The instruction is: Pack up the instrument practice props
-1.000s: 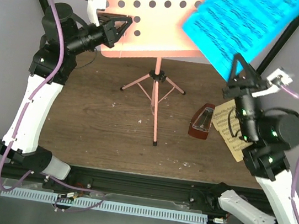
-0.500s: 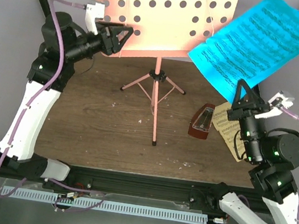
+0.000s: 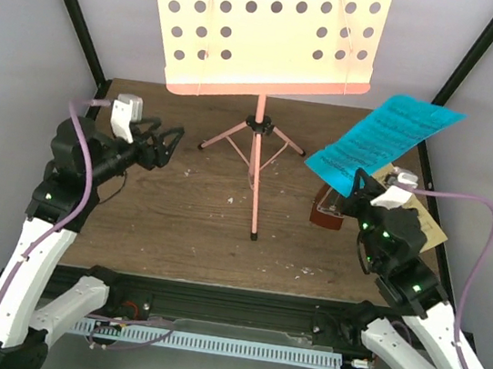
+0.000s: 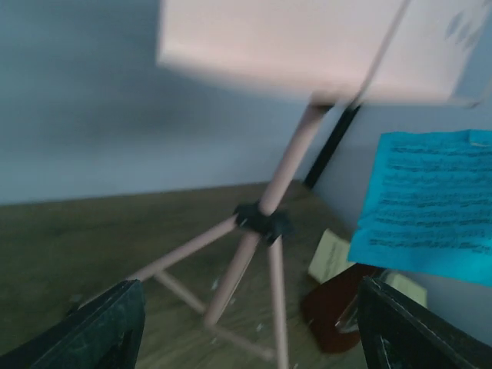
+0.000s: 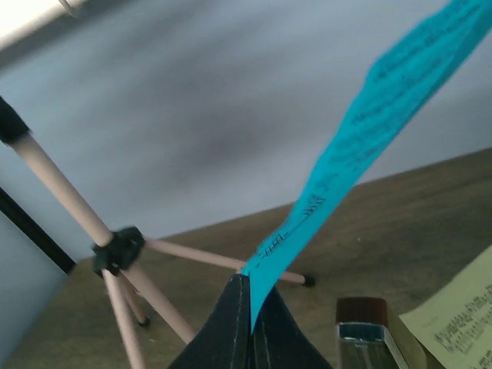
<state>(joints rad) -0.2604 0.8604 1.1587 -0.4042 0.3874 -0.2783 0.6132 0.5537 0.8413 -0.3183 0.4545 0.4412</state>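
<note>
The pink music stand rises at the back centre on its tripod, its hole-dotted desk bare. My left gripper hangs open left of the tripod, touching nothing; in the left wrist view its fingers stand wide apart with the tripod hub beyond them. My right gripper is shut on the lower edge of the blue sheet-music page, which stands up from the pinched fingertips. The reddish-brown metronome sits just beside that gripper, with the yellow page partly hidden under the right arm.
Black frame posts run up both back corners by grey walls. The tripod's legs spread across the middle of the wooden table. A black rail marks the near edge.
My left gripper moved away from in front of the stand's desk, opened, and drew down and back to the left. My right arm carried the blue page down from beside the desk toward the metronome.
</note>
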